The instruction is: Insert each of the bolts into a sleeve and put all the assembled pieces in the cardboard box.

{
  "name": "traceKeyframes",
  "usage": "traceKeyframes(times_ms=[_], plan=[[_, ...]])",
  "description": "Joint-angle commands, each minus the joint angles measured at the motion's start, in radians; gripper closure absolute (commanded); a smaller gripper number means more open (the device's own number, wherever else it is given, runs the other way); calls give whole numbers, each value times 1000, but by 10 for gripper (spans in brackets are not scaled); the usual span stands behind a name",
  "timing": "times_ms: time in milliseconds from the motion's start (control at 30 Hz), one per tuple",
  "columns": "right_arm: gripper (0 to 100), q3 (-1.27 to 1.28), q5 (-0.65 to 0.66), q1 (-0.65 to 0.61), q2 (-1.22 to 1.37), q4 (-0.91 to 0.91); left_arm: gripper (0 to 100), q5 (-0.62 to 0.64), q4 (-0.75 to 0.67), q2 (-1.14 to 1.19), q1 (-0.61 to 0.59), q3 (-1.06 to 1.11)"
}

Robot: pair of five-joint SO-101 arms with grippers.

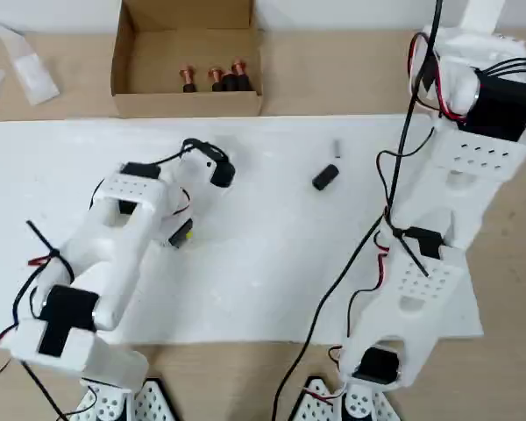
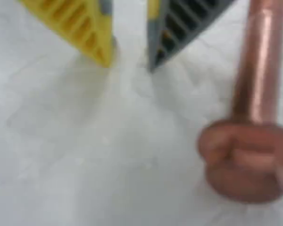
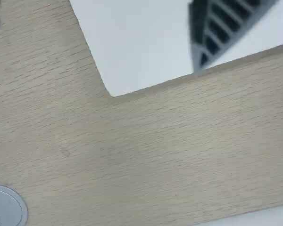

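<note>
A copper bolt (image 2: 254, 141) lies on the white mat (image 2: 85, 155), head toward the camera, just beside my left gripper (image 2: 129, 63). That gripper is open by a narrow gap, its yellow and grey tips down at the mat with nothing between them. From above, my left gripper (image 1: 182, 232) sits under its arm at the mat's left middle. A black sleeve (image 1: 325, 177) lies right of centre. The cardboard box (image 1: 123, 66) at the back holds three assembled pieces (image 1: 215, 79). My right gripper (image 3: 212, 37) hangs over the mat's corner by the wooden table.
A small grey piece (image 1: 337, 147) lies just behind the black sleeve. The right arm (image 1: 473, 105) stands folded at the table's far right, with cables (image 1: 394, 202) hanging across the mat's right side. A metal disc (image 3: 2, 209) is set in the wooden tabletop.
</note>
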Motion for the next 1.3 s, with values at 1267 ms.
traceKeyframes(times_ms=[1267], plan=[[673,239,-5,-107,-61,9,819,833,549,174,-778,-922]])
